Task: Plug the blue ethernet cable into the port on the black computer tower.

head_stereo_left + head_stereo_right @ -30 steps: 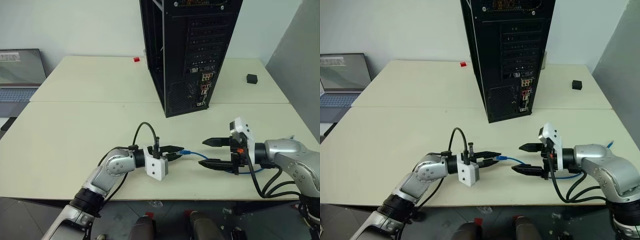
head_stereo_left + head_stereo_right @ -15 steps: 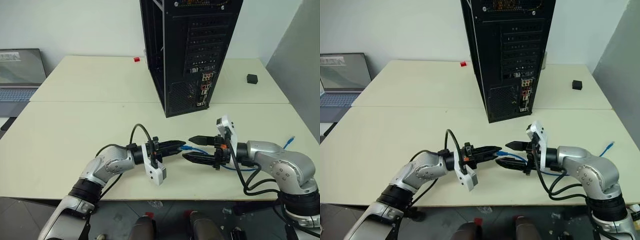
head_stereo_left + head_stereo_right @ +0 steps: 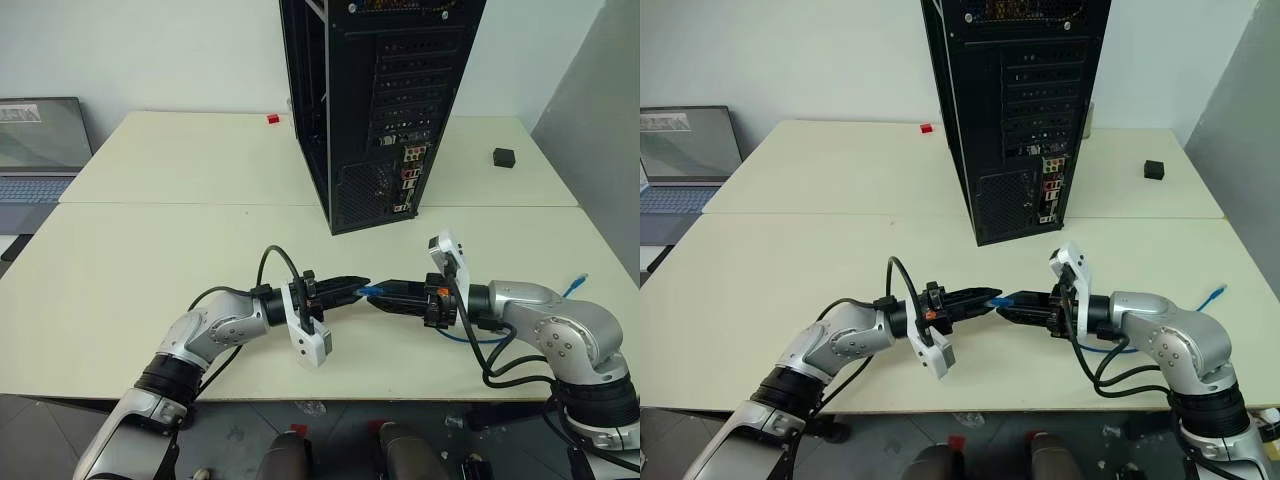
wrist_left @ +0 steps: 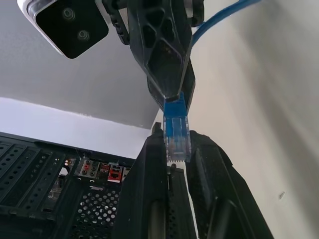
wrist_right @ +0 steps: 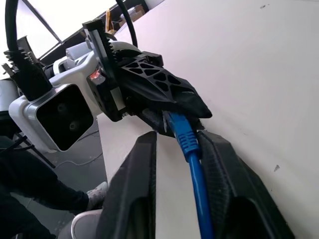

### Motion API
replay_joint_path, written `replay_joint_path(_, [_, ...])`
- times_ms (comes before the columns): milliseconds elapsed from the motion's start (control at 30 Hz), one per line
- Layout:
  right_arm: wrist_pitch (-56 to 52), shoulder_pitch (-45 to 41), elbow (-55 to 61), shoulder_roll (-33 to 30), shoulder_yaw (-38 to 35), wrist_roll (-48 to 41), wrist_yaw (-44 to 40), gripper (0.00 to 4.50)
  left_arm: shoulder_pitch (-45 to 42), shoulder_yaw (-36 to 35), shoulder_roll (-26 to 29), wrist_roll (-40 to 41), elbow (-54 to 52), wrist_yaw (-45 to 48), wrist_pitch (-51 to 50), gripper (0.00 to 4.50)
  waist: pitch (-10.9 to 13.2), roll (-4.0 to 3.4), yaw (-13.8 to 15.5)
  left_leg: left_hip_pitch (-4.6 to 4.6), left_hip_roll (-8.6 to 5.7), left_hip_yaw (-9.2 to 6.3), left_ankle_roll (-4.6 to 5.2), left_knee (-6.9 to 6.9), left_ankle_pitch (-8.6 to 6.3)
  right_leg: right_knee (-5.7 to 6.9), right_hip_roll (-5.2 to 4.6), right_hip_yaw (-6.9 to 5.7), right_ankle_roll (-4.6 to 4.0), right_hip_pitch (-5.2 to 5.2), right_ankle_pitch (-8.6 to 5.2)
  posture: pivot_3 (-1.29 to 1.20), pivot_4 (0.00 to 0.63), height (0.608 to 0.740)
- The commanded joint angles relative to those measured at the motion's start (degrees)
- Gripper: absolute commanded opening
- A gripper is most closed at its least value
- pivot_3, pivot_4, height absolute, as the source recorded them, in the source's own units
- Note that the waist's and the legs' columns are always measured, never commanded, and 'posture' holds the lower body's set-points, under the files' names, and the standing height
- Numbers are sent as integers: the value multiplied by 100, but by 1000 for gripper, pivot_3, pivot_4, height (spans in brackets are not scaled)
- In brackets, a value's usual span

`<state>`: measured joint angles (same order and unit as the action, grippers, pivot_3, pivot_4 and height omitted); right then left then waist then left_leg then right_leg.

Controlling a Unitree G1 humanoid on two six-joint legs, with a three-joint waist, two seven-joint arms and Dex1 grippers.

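The blue ethernet cable hangs in the air between my two grippers, low over the front of the table. My left gripper points right and is shut on the cable's plug. My right gripper points left, tip to tip with it, its fingers closing around the cable just behind the plug. The rest of the cable loops under my right arm, and its far end lies on the table. The black computer tower stands upright behind, rear panel facing me. Its coloured connectors show, but I cannot single out the port.
A grey laptop sits open at the far left. A small red piece lies beside the tower and a small black block at the back right. A grey panel borders the table's right side.
My right gripper moved left up to the left gripper and is closing from wide open around the cable behind the plug. The left wrist rolled, with the plug still in its grip.
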<state>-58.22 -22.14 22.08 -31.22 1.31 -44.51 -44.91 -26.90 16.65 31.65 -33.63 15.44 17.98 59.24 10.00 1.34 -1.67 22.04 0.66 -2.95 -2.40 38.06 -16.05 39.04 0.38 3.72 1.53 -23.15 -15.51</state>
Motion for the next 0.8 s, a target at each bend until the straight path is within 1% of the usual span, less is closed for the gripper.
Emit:
replay_joint_path(33, [56,-133,121,29,-6,-134,-37,151,-16,19,62,33,-168,-80,35,263,0,0,0,0,0,0,0,0,0,0,0,0,0,0,0,0,150,740])
replay_joint_path(67, [53,-142,110,31,-3,-134,-33,2,-13,40,78,37,-162,-70,60,263,0,0,0,0,0,0,0,0,0,0,0,0,0,0,0,0,150,740])
replay_joint_path(367, [39,-163,69,-35,46,-135,-100,0,-11,146,179,193,-54,-57,332,263,0,0,0,0,0,-1,0,0,0,0,0,-1,0,0,0,0,150,740])
replay_joint_path(433, [24,-178,50,-48,34,-141,-106,0,-40,179,214,366,-5,1,364,969,0,0,-1,0,0,0,0,0,0,0,0,0,0,0,0,0,150,740])
replay_joint_path(467, [10,-184,43,-65,25,-144,-115,0,-61,202,233,465,30,42,362,1066,0,0,-1,0,0,0,0,0,0,0,0,0,0,0,0,0,150,740])
replay_joint_path(533, [2,-189,21,-97,11,-139,-135,0,-106,229,254,558,100,84,370,1476,0,0,-1,0,1,-1,0,0,0,0,0,0,0,0,0,0,150,740])
replay_joint_path(567, [1,-190,10,-119,-2,-140,-150,0,-127,237,260,586,130,98,374,1534,0,0,0,0,0,0,0,0,0,0,0,0,0,0,0,0,150,740])
replay_joint_path(600, [-1,-186,6,-145,-23,-146,-163,0,-143,261,267,640,161,137,366,1820,0,0,0,0,0,-1,0,0,0,0,0,-1,0,0,0,0,150,740])
replay_joint_path(667, [-2,-172,12,-193,-67,-160,-177,0,-170,309,289,721,211,215,368,2091,0,0,0,1,-1,-1,0,0,0,0,0,-1,0,0,0,0,150,740])
replay_joint_path(700, [-2,-154,24,-221,-105,-174,-174,0,-175,310,296,750,238,231,362,2362,0,0,0,0,-1,0,0,0,0,0,0,-1,0,0,0,0,150,740])
replay_joint_path(733, [7,-129,33,-249,-144,-184,-172,0,-180,310,300,761,261,236,359,2499,0,0,1,0,-1,0,0,0,0,0,0,0,0,0,0,0,150,740])
replay_joint_path(800, [32,-61,67,-319,-256,-196,-156,0,-175,318,312,880,315,304,300,2946,0,0,1,1,0,0,0,0,0,0,0,-1,0,0,0,0,150,740])
